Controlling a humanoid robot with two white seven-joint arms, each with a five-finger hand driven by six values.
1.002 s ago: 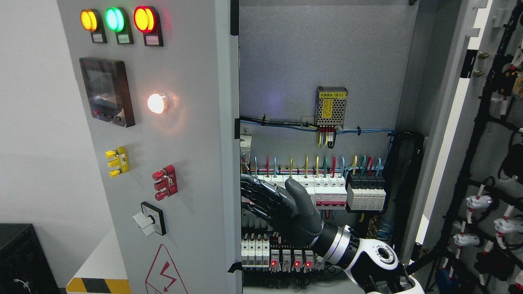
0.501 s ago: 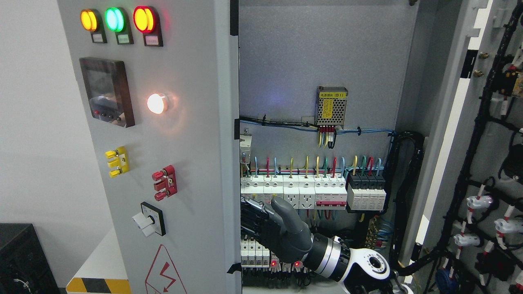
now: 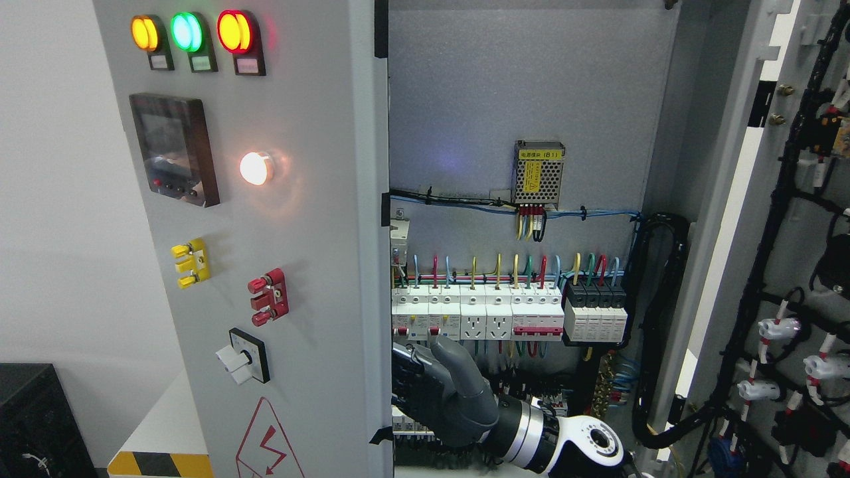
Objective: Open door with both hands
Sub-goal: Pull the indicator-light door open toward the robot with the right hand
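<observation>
The grey left door (image 3: 299, 265) of the electrical cabinet stands ajar, its edge running down the middle of the head view. It carries indicator lamps, a small screen and a rotary switch (image 3: 242, 364). The right door (image 3: 797, 232) is swung wide, showing black cable looms on its inner face. My right hand (image 3: 415, 388), dark grey with a white wrist, comes up from the bottom right. It is low inside the cabinet, with its fingers (image 3: 405, 372) stretched toward the left door's inner edge and holding nothing. Whether the fingers touch that edge I cannot tell. My left arm is out of sight.
Inside the cabinet a row of white breakers (image 3: 478, 318) with coloured wires sits just above my hand. A small perforated power supply (image 3: 538, 174) is mounted higher up. A thick black cable bundle (image 3: 654, 332) runs down the right inner wall. A black box (image 3: 33, 418) stands at lower left.
My right hand has dropped from in front of the breaker row to below it, staying near the left door's edge. Both doors look unmoved.
</observation>
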